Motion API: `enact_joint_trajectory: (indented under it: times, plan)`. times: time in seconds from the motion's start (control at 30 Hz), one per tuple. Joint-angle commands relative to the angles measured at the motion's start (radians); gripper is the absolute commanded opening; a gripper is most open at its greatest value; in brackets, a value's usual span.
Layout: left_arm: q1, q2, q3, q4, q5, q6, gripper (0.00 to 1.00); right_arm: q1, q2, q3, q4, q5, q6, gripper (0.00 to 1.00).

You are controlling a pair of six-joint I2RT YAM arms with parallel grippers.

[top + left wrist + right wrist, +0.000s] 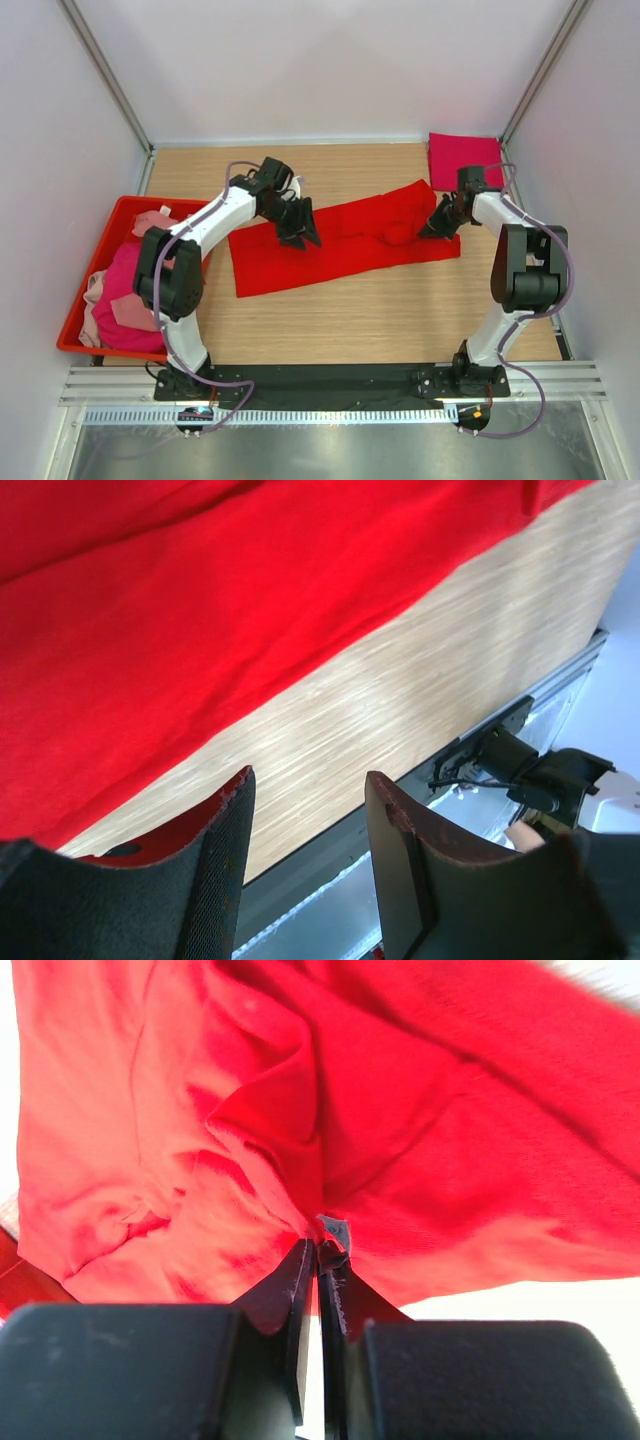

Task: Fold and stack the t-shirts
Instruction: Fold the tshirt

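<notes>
Red shirt (345, 245) wants an even pull: right pincer (318, 1250) is clamped on its edge, so left pincer (307, 780), gaping empty over it, should grip too.

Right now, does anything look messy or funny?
The red shirt lies slanted across the table and bunches into a lump beside the right gripper, which pinches it. The shirts in the bin are a crumpled heap. The magenta shirt at the back looks neatly folded.
</notes>
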Motion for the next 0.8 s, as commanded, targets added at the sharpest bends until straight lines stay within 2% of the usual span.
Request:
enact_joint_trajectory:
  times: [0.0,0.13,0.3,0.4,0.6,0.77]
  plan:
    - [-0.019,0.019,0.058,0.006,0.055,0.024,0.5,-0.022,-0.055,-0.013,-0.002,0.009,-0.04,0.14]
    - [-0.039,0.054,0.093,0.012,0.078,0.045,0.5,-0.022,-0.031,-0.016,-0.006,-0.021,-0.053,0.21]
    - [-0.073,0.082,0.13,0.02,0.077,0.063,0.5,-0.023,-0.051,0.022,-0.058,0.071,-0.095,0.31]
    - [-0.097,0.103,0.168,0.006,0.054,0.089,0.5,-0.025,-0.054,0.071,-0.109,0.13,-0.104,0.31]
    - [-0.134,0.149,0.265,0.007,0.08,0.094,0.53,-0.04,-0.051,0.126,-0.141,0.202,-0.098,0.45]
    - [-0.178,0.229,0.363,0.021,0.066,0.013,0.54,-0.06,-0.023,0.139,-0.146,0.22,-0.089,0.5]
